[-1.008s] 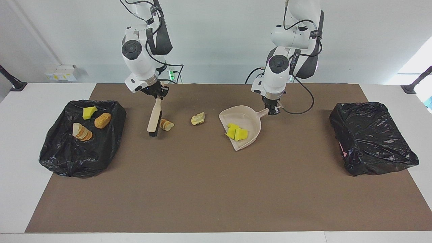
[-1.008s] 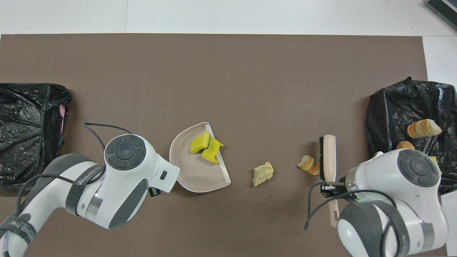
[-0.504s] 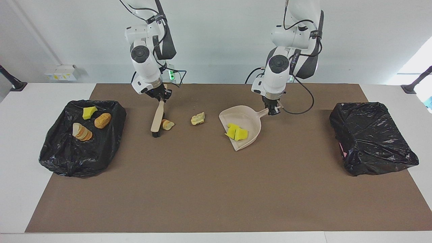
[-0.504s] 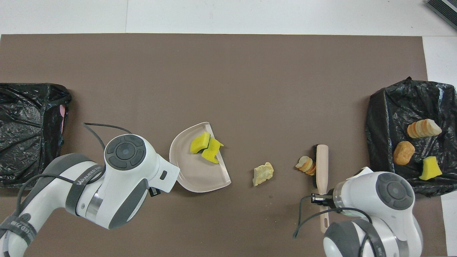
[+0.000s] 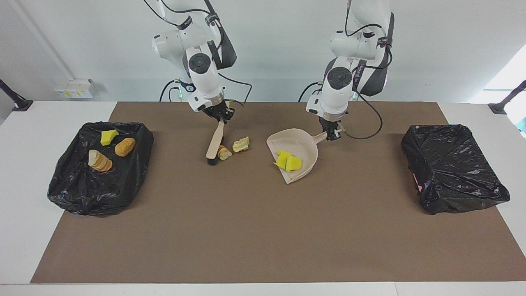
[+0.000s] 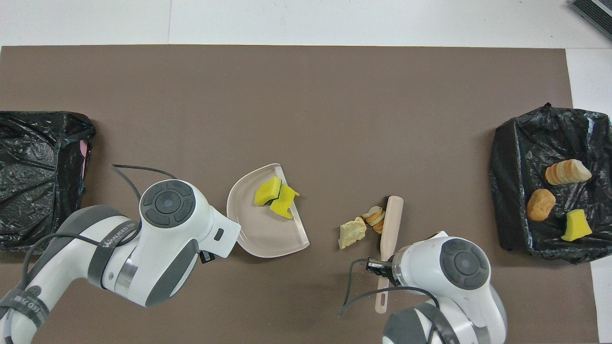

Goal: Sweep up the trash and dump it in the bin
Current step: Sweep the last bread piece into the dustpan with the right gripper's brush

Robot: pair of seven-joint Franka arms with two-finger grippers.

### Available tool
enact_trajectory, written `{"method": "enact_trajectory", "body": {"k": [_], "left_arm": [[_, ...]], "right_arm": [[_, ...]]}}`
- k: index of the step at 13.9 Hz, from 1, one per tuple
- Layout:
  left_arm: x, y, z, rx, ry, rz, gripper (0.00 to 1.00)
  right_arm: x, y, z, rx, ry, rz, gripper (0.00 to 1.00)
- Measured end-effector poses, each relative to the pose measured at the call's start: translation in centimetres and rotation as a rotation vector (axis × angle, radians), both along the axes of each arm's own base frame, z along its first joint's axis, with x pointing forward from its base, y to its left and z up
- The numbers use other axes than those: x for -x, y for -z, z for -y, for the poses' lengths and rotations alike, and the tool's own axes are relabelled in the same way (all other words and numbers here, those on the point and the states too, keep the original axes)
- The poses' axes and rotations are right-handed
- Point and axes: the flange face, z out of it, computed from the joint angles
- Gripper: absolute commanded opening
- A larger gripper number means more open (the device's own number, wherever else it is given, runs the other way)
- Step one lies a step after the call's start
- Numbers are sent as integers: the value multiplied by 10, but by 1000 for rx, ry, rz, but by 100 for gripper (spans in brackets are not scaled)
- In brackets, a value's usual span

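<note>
My right gripper [image 5: 220,118] is shut on the handle of the beige, black-bristled brush [image 5: 215,142], which slants down to the mat; the brush also shows in the overhead view [image 6: 392,220]. The bristles touch a sliced bread-like lump [image 5: 224,153], which lies against a pale yellowish flake [image 5: 241,144]. My left gripper [image 5: 332,133] is shut on the handle of the beige dustpan [image 5: 302,144], which rests on the mat. Two yellow sponge chunks [image 5: 288,161] lie in the dustpan. Three more scraps lie in the black-lined bin [image 5: 78,193] at the right arm's end.
A second black-lined bin [image 5: 452,168] stands at the left arm's end; no trash shows in it. The brown mat [image 5: 254,230] covers most of the table. The scraps in the first bin are a yellow chunk [image 5: 108,136] and two bread lumps [image 5: 125,146].
My right gripper has swept the brush toward the left arm's end, pushing the sliced bread lump along the mat up to the pale flake. The left arm and dustpan have not moved.
</note>
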Motion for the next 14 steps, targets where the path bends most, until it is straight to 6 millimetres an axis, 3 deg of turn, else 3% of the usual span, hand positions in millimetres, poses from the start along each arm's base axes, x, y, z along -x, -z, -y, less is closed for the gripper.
{"method": "enact_trajectory", "body": {"k": [3, 8, 10, 14], "left_arm": [[-2, 5, -7, 24, -4, -6, 0], [-1, 12, -10, 31, -7, -16, 0], [-1, 12, -10, 31, -7, -16, 0], [-1, 12, -10, 31, -8, -16, 0]], "right_arm": [[-14, -2, -41, -41, 91, -1, 0], [-56, -7, -124, -83, 188, 18, 0], [-66, -11, -146, -101, 162, 28, 0], [-63, -23, -172, -250, 52, -17, 0]]}}
